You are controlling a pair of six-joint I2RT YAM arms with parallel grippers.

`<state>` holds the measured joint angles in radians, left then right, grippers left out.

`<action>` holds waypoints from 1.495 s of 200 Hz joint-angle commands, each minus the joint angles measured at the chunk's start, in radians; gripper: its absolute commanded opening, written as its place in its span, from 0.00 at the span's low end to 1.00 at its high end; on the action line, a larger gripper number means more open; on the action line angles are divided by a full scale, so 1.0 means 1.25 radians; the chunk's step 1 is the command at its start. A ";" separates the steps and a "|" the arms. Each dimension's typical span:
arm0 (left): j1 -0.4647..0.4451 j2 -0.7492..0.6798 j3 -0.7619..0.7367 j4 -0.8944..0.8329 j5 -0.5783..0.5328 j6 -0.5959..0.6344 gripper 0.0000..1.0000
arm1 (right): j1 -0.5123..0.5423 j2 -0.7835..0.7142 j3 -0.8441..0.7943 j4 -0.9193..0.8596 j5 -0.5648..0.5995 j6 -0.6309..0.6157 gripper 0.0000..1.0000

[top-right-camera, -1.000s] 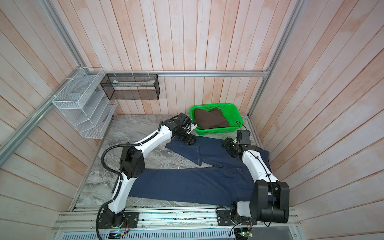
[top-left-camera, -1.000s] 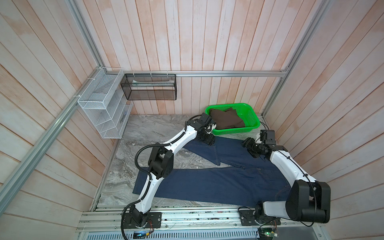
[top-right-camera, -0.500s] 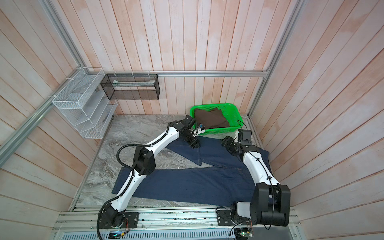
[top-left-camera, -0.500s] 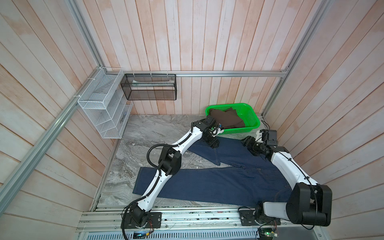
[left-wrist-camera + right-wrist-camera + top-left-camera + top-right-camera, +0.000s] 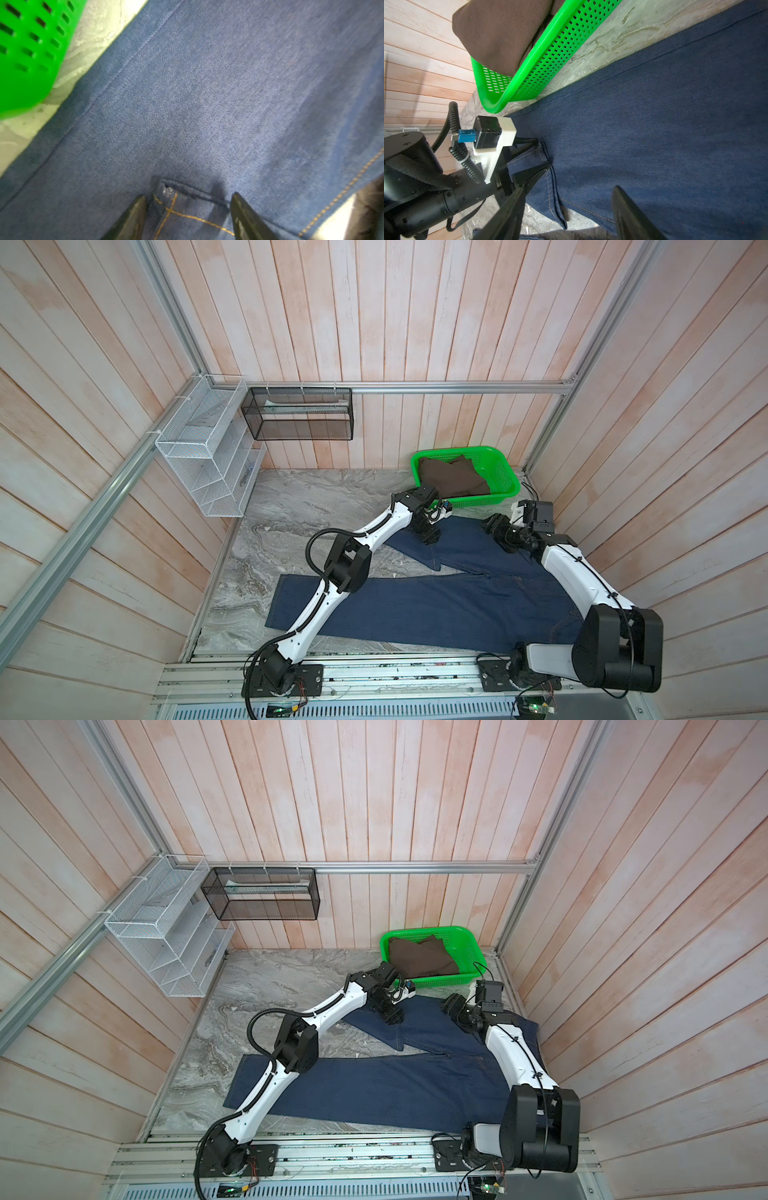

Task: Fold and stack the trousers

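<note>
Left gripper (image 5: 431, 538) advanced over jeans (image 5: 415, 610) hem (image 5: 187, 199), jaws apart astride it; right gripper (image 5: 492, 526) parted, empty. Denim likely heavy, limp; grip the hem.

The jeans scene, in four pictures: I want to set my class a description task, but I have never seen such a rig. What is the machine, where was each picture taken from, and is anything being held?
Two white robot arms are mounted at the near edge of a marble table. Two pictures look down on the whole scene from above, side by side. The other two come from a small camera on each arm's wrist. Dark blue jeans lie spread on the table with the legs apart. The farther leg lies beside a green basket that holds a brown cloth. The left hand has its fingers apart on either side of that leg's hem corner and is not yet pinching it. The right hand is open over the same leg and holds nothing.
</note>
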<state>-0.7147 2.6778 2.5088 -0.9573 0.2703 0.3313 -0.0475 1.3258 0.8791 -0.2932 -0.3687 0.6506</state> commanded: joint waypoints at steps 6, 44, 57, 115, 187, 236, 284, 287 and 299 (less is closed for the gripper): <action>-0.003 0.023 0.013 -0.004 -0.020 0.019 0.53 | -0.003 0.008 -0.006 0.011 -0.012 -0.010 0.67; -0.003 -0.005 -0.001 0.003 -0.018 0.017 0.24 | -0.003 0.009 -0.009 0.013 -0.017 -0.007 0.66; -0.003 -0.027 -0.014 0.017 -0.017 0.013 0.14 | -0.003 0.011 -0.009 0.015 -0.017 -0.006 0.66; 0.026 -0.238 -0.156 0.143 -0.038 -0.132 0.00 | -0.004 0.011 -0.009 0.017 -0.022 -0.001 0.66; 0.272 -0.701 -0.699 0.461 -0.234 -0.709 0.00 | 0.003 0.030 -0.011 0.023 -0.028 0.024 0.64; 0.443 -0.807 -0.954 0.579 -0.224 -0.983 0.00 | 0.031 0.060 -0.003 0.030 -0.024 0.037 0.63; 0.477 -0.778 -0.880 0.429 -0.232 -1.047 0.00 | 0.044 0.079 0.011 0.026 -0.013 0.039 0.63; 0.478 -0.783 -0.879 0.422 -0.233 -1.050 0.00 | 0.044 0.080 0.012 0.027 -0.012 0.039 0.63; 0.479 -0.814 -0.891 0.412 -0.228 -1.071 0.00 | 0.047 0.085 0.013 0.026 -0.008 0.038 0.63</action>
<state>-0.1169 1.7058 1.3624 -0.3828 -0.0074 -0.9279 0.0013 1.4124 0.8776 -0.2646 -0.3943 0.6891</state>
